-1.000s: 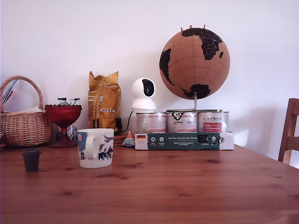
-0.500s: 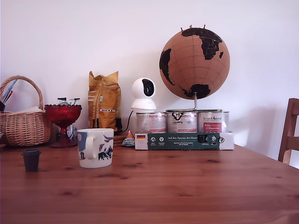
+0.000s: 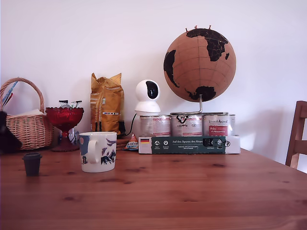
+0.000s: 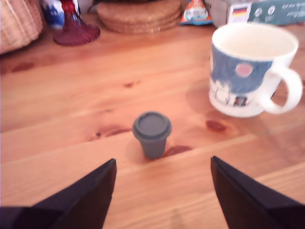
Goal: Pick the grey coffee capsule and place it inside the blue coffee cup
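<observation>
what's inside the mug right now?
The wrist view looks down into the blue coffee cup: only pale inner wall shows, nothing in it, though the bottom is hidden by the near rim. The grey coffee capsule stands on the table, apart from the cup.

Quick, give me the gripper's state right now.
Gripper: open, holding nothing. Its two fingers stand wide apart on the near side of the grey coffee capsule, which sits upright on the table, untouched.
</observation>
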You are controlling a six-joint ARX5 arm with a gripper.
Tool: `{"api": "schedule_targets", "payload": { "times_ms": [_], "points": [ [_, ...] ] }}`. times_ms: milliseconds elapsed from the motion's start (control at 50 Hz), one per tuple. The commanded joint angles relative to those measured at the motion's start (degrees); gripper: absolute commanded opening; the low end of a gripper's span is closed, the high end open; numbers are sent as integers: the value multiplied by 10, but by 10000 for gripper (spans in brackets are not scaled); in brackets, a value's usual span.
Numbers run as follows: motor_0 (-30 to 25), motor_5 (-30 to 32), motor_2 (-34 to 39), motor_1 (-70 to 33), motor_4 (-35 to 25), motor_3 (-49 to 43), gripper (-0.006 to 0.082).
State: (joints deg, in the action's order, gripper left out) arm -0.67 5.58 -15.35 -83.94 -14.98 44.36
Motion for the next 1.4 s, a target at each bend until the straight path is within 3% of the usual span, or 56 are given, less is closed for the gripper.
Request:
{"api": "schedule_targets", "payload": {
  "times_ms": [0, 560, 620, 740, 820, 1120, 1380],
  "points": [
    [0, 5, -21, -35, -3, 16, 581],
    [0, 20, -183, -252, -45, 22, 567],
    [0, 20, -194, -255, -46, 5, 506],
    [0, 20, -204, -255, -52, -10, 271],
    [0, 20, -205, -255, -52, -1, 192],
    [0, -15, -206, -233, -95, 7, 161],
    [-1, -40, -214, -127, -104, 23, 161]
  ]
}}
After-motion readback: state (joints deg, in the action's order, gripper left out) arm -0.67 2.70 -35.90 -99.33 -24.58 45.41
